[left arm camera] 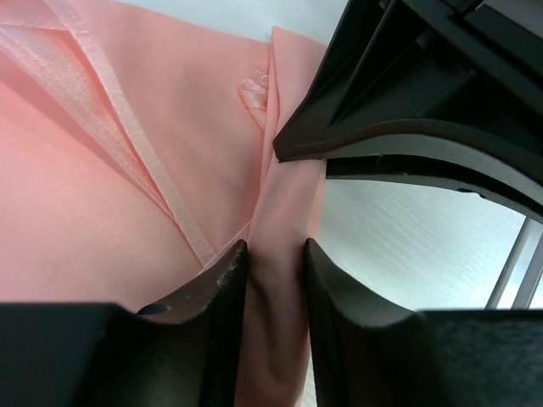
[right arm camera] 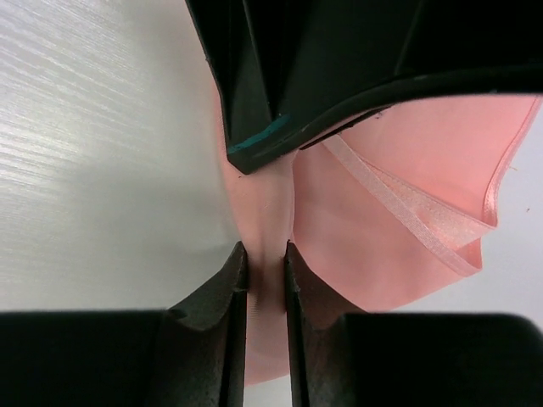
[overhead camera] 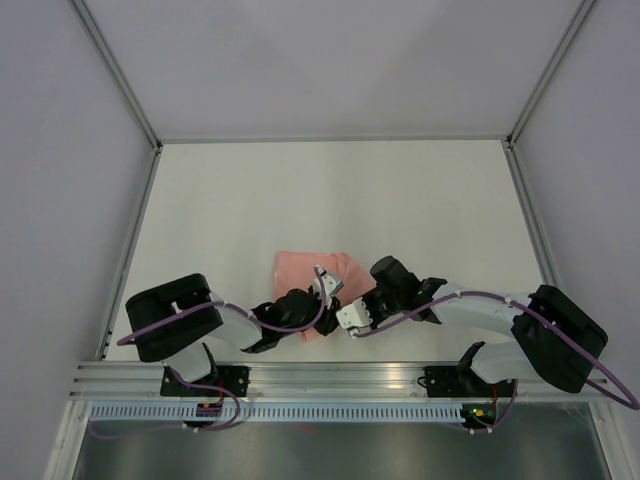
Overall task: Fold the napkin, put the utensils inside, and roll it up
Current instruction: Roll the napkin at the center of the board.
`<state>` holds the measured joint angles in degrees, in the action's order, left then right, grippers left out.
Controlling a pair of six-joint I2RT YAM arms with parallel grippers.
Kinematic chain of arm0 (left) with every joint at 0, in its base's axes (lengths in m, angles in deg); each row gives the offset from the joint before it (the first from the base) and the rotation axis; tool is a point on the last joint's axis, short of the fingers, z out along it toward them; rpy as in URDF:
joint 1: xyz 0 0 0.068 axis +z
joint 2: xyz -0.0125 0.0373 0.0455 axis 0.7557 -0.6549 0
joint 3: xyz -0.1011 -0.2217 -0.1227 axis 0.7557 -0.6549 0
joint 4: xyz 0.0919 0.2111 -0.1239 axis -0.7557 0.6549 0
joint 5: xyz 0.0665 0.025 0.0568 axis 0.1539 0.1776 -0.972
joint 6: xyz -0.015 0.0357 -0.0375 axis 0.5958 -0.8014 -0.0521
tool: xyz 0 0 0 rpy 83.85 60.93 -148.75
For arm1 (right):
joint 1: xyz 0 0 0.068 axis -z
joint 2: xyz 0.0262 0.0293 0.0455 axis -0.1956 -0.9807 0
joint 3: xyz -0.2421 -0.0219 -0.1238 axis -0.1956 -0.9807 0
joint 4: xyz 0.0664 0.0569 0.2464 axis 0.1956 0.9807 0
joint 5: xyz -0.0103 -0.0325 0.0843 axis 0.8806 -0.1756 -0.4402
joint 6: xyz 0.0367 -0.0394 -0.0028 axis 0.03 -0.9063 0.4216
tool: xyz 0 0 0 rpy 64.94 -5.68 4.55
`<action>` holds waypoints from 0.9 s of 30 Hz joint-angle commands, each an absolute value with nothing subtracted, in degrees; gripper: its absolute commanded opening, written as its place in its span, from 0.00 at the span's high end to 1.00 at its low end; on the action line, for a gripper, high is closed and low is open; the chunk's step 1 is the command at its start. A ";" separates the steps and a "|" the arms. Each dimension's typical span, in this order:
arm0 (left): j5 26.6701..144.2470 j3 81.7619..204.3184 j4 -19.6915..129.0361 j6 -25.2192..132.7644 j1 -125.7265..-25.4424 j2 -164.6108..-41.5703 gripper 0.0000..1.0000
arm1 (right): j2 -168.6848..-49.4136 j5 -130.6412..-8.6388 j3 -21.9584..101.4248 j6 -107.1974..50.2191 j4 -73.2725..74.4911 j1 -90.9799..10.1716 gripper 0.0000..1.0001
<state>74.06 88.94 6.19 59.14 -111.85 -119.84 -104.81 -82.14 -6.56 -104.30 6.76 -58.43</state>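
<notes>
The salmon-pink napkin (overhead camera: 308,272) lies folded on the white table near the front, between the two grippers. My left gripper (overhead camera: 325,285) is opening around a rolled edge of the napkin (left arm camera: 276,280), which is still between its fingers (left arm camera: 222,288). My right gripper (overhead camera: 352,318) is shut on the same rolled edge (right arm camera: 265,263) from the opposite side. Each gripper shows in the other's wrist view, close above the fold. The napkin's hemmed border (right arm camera: 407,212) runs across the flat part. The fork is hidden.
The white table (overhead camera: 400,200) is walled by grey panels at the back and sides. An aluminium rail (overhead camera: 330,378) runs along the near edge by the arm bases.
</notes>
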 commanded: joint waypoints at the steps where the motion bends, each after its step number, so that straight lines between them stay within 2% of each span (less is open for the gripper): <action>1: 70.43 90.11 18.63 56.96 -112.01 -118.65 0.60 | -106.54 -79.05 -5.85 -99.91 18.46 -58.12 0.90; 17: 51.20 99.70 38.48 60.65 -108.50 -107.50 0.43 | -105.83 -76.85 -2.77 -87.87 28.93 -58.12 0.92; 27: 39.06 98.21 46.40 64.95 -105.78 -97.48 0.41 | -115.15 -79.66 4.78 -85.93 35.69 -58.21 0.93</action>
